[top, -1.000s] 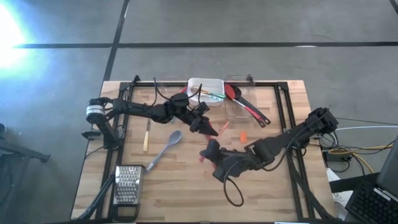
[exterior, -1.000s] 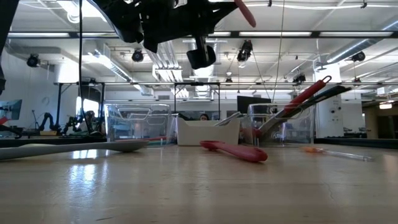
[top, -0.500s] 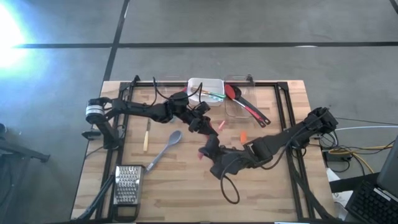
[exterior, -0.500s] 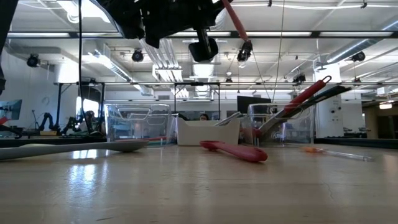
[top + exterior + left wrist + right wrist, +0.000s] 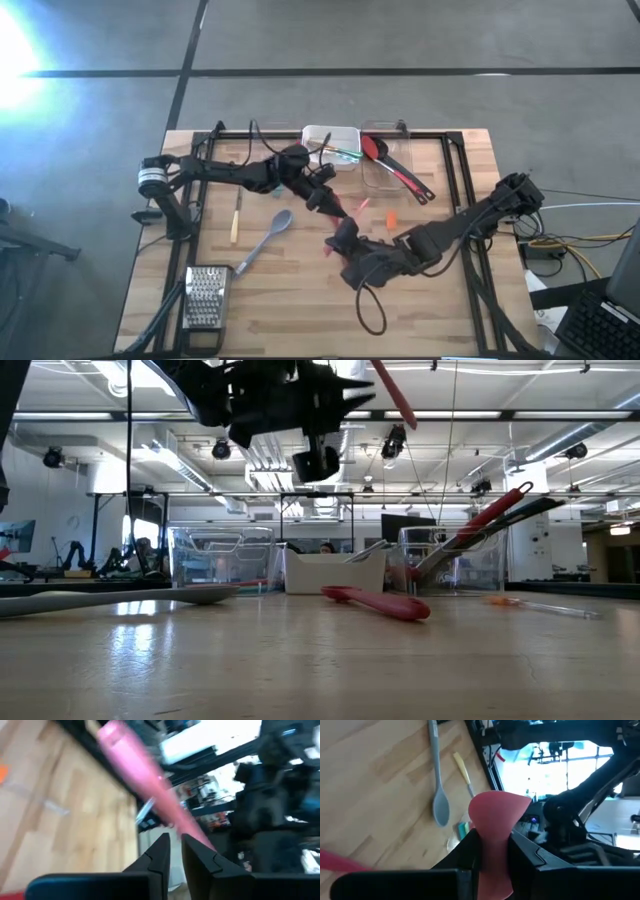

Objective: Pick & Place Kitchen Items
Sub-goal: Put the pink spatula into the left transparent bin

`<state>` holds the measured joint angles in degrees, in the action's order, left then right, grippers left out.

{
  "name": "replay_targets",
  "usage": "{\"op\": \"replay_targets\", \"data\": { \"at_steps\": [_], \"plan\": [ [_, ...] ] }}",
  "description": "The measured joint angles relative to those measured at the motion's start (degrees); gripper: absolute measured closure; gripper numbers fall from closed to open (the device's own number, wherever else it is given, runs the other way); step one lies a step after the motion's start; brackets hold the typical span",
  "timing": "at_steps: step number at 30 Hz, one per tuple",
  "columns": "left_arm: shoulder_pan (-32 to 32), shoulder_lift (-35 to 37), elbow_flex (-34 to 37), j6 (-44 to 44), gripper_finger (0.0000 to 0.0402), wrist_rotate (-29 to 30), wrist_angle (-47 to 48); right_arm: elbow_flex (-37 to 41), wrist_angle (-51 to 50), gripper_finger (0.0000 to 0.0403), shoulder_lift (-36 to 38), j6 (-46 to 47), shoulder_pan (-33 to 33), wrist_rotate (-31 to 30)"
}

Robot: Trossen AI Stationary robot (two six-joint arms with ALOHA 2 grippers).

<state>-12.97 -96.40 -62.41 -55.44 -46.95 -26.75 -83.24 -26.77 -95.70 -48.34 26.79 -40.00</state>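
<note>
Item: pink-red spatula [image 5: 496,809], broad flat blade on a slim stem.
- Location: raised over the middle of the wooden table [image 5: 290,310]. Its stem is clamped in the right gripper [image 5: 494,836], and the blade stands past the fingertips. Only the right wrist view shows this grip.
- Left gripper [image 5: 173,840]: fingers a narrow slit apart, and a pink handle [image 5: 145,780] crosses just beyond their tips. Contact cannot be told, nor whether this handle belongs to the same spatula.

Low view only: one red spoon [image 5: 375,602] lying flat on the table.

High view count:
- One grey spoon [image 5: 268,240]
- One yellow-handled knife [image 5: 236,224]
- One metal grater [image 5: 205,297]
- One small orange piece [image 5: 392,220]
- One white bin [image 5: 318,134] holding green utensils
- One clear bin [image 5: 372,176] holding one red and one black spoon
</note>
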Motion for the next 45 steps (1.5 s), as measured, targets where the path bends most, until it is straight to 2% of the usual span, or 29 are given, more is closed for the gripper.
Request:
{"op": "replay_targets", "data": {
  "at_steps": [4, 15, 21, 28, 31, 36, 40, 45],
  "plan": [
    [0.49, 0.01, 0.00, 1.14, 0.0316, 1.86, 2.92, 0.01, -1.86, 0.0344, 0.00, -0.02, 0.28, -0.58],
    [0.85, 0.00, -3.66, 0.09, 0.0163, 5.01, 2.87, 0.00, -1.76, 0.0344, 0.02, -0.53, 0.25, -0.49],
    [2.68, -0.53, -4.99, -0.34, 0.0139, 4.95, 3.45, 0.01, -1.30, 0.0344, 0.02, -3.05, 0.06, -0.47],
    [4.72, -2.55, -5.34, -2.56, 0.0141, 5.00, 5.52, 0.00, -1.24, 0.0344, 0.02, -3.10, 0.02, 0.38],
    [5.51, -3.96, -7.24, -2.88, 0.0142, 5.04, 5.43, 0.00, -0.96, 0.0344, 0.02, -3.08, -0.55, 2.50],
    [6.50, -6.27, -11.34, -1.34, 0.0153, 4.44, 5.43, 0.00, -0.81, 0.0344, 0.02, -3.02, -0.77, 2.57],
    [6.48, -7.28, -13.84, 0.72, 0.0207, 4.20, 6.13, -0.02, -1.06, 0.0344, 0.16, -2.25, -0.69, 2.23],
    [6.25, -7.50, -14.56, 1.75, 0.0331, 3.14, 8.36, 0.01, -2.14, 0.0345, 0.00, -2.07, -0.45, 2.59]
  ]
}}
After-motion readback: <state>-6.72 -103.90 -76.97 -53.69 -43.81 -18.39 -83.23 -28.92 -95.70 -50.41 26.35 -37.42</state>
